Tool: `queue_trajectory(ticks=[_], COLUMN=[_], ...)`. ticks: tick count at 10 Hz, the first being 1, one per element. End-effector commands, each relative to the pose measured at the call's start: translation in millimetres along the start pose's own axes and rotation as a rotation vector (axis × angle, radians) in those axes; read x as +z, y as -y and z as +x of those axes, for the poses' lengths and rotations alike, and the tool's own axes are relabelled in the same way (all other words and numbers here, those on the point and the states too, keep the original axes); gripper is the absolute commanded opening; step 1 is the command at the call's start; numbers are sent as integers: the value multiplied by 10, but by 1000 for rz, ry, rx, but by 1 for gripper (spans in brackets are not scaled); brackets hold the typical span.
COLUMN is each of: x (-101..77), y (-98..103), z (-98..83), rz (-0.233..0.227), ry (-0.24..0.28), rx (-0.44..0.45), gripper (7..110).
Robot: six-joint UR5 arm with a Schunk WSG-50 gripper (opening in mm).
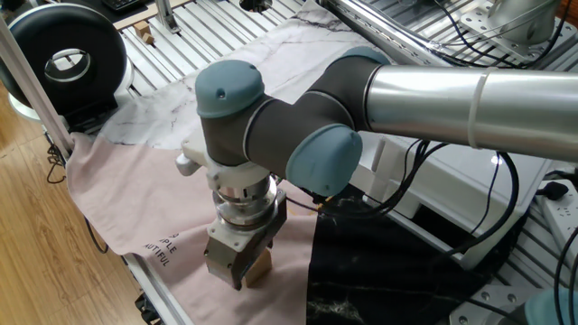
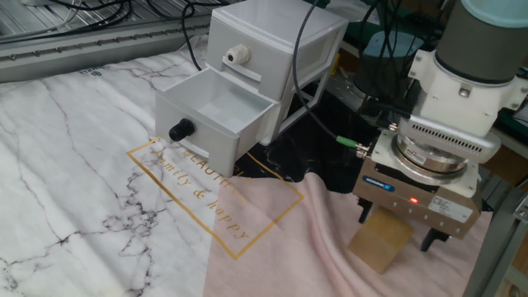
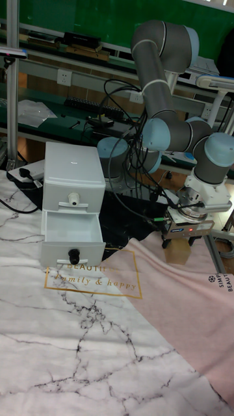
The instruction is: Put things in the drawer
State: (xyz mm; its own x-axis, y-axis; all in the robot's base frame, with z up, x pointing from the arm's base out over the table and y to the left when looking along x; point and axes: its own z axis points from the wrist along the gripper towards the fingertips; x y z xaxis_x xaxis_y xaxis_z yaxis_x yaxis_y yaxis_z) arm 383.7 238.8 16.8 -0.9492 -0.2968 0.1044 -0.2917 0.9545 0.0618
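Note:
A light-tan wooden cube [image 2: 378,249] sits tilted over the pink cloth [image 2: 280,247], at the right of the table. My gripper [image 2: 396,233] points straight down over it, with a black finger on each side, shut on the cube. In the one fixed view only a corner of the cube [image 1: 260,268] shows beneath the gripper [image 1: 238,271]. The white drawer [image 2: 216,111] with a black knob stands pulled out of the white cabinet [image 2: 272,41], well to the left of the gripper. Its inside looks empty. The tall fixed view shows the drawer [image 3: 71,242] far left of the cube [image 3: 177,253].
A marble-print cloth [image 2: 74,165] covers the left of the table, and a black cloth [image 1: 379,271] lies beside the pink one. Cables hang behind the cabinet. A metal post [image 2: 495,247] stands close to the gripper's right. A black round device [image 1: 63,59] sits at the far corner.

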Motion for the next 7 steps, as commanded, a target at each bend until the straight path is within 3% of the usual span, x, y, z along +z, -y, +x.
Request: queue_trajectory(ticks=[1, 3, 5, 6, 7], x=[-73, -22, 19, 16, 9], y=[36, -8, 106, 131, 214], z=[-94, -205, -297, -225, -62], rz=[26, -1, 18, 15, 39], ry=[15, 36, 58, 30, -28], rx=[-10, -10, 12, 55, 158], gripper=[7, 7, 7, 7, 7])
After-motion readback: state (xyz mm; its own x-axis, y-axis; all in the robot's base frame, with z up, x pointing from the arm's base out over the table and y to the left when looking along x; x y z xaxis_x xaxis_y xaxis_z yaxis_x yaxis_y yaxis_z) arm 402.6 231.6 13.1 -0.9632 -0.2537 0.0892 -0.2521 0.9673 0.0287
